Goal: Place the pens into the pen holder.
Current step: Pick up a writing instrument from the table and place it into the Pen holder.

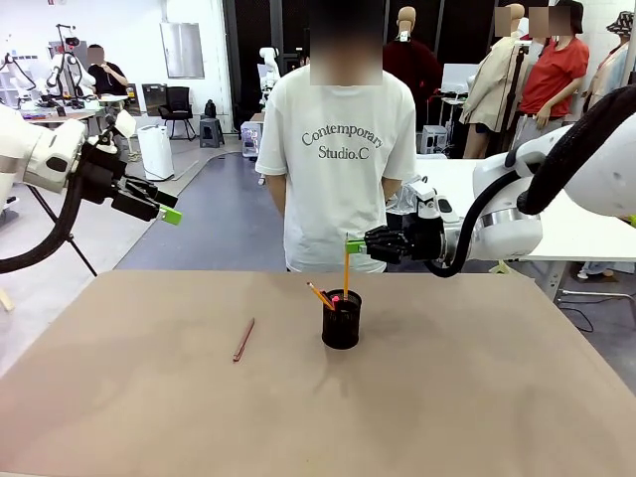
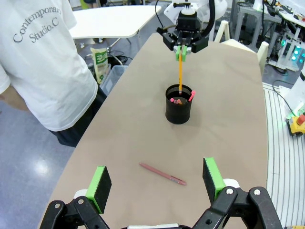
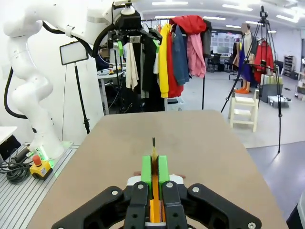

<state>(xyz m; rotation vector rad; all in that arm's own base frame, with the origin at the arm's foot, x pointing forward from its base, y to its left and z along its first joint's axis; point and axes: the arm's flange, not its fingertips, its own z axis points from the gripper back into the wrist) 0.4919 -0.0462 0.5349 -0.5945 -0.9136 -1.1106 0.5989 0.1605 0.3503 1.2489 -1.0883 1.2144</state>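
A pencil point(image 1: 346, 270) is gripped upright by the right fingers point(image 1: 354, 245), tip at the holder's point(image 1: 341, 323) mouth; the left fingers point(image 1: 167, 211) are held open.

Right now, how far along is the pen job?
Done: pink-ended pen sits in the pen holder. In hand: right gripper shut on the yellow pencil, upright, lower end at the holder's mouth. To do: reddish-brown pen lies on the table; left gripper open.

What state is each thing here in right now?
Left end effector: open, empty, in the air.
Right end effector: shut on the yellow pencil.
Yellow pencil: upright, tip at the pen holder's mouth.
Pen holder: upright, pink-ended pen inside.
Reddish-brown pen: flat on the table.
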